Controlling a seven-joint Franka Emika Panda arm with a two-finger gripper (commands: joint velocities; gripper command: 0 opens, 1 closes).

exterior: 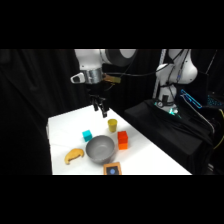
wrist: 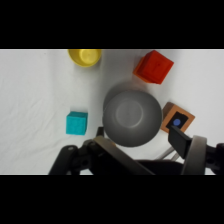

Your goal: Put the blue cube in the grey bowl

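Black claw (wrist: 150, 155) linkage shows beside grey bowl's (wrist: 132, 117) near rim; claw's opening unclear.

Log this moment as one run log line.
phase: approach | gripper: above table, holding nothing | blue cube: on table beside grey bowl | bowl: empty

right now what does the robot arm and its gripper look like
The arm has rounded white segments with a silvery grey band at the wrist and a thin dark cable trailing off to the side. The gripper is small and black below it; in the wrist view its linkage is black too.
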